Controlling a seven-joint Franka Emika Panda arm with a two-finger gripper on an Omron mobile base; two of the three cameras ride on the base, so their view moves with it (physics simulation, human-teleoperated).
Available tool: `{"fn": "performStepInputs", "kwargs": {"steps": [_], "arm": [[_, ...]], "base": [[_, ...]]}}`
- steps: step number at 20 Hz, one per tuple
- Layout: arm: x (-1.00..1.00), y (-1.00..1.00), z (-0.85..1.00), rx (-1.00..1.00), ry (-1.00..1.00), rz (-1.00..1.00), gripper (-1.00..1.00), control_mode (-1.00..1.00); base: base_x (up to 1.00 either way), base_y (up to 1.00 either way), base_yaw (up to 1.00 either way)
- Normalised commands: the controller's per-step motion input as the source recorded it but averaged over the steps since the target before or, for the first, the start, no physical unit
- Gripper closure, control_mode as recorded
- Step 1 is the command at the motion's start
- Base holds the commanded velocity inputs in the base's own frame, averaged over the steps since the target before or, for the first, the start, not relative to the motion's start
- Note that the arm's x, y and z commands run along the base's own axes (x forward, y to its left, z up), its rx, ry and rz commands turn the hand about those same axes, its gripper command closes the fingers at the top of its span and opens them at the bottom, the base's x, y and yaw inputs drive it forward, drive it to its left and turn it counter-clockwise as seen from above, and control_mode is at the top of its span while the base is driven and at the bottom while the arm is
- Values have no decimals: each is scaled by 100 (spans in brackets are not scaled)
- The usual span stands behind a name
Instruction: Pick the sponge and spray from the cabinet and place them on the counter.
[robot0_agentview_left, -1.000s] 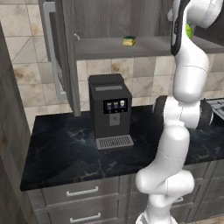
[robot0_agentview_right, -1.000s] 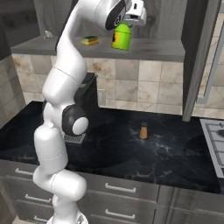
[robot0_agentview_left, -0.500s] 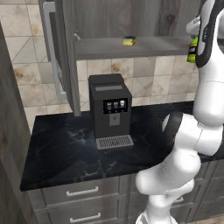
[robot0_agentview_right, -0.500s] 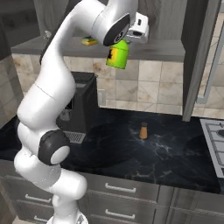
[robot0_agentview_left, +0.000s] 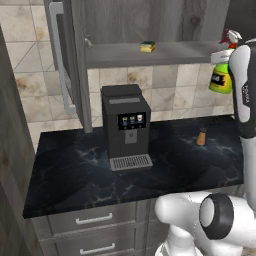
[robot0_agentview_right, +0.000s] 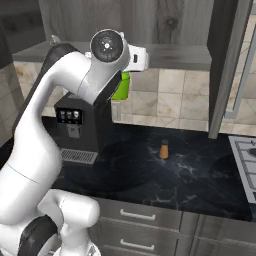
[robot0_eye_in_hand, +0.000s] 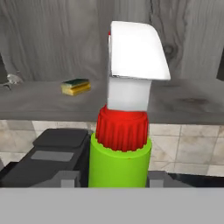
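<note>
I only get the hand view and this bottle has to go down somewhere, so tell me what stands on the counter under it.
Observer: A small orange-brown shaker stands on the black counter, to the right of the coffee machine.
Operator: Give me the bottle's height.
Observer: The green spray bottle hangs in the air, well above the counter and touching nothing on it.
Operator: Report what is at the far right.
Observer: A stove top begins where the counter ends on the right.
</note>
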Motion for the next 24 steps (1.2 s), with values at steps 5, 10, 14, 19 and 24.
{"fn": "performStepInputs", "kwargs": {"steps": [5, 10, 14, 19, 24], "arm": [[-55, 1, -23, -2, -15, 0, 100, -100], [-46, -7, -31, 0, -3, 0, 100, -100], [-38, 0, -44, 0, 0, 0, 100, -100], [-24, -2, -56, -1, -6, 0, 100, -100], [-14, 0, -55, -6, -11, 0, 100, -100]], "base": [[0, 0, 0], [0, 0, 0], [0, 0, 0], [0, 0, 0], [0, 0, 0]]}}
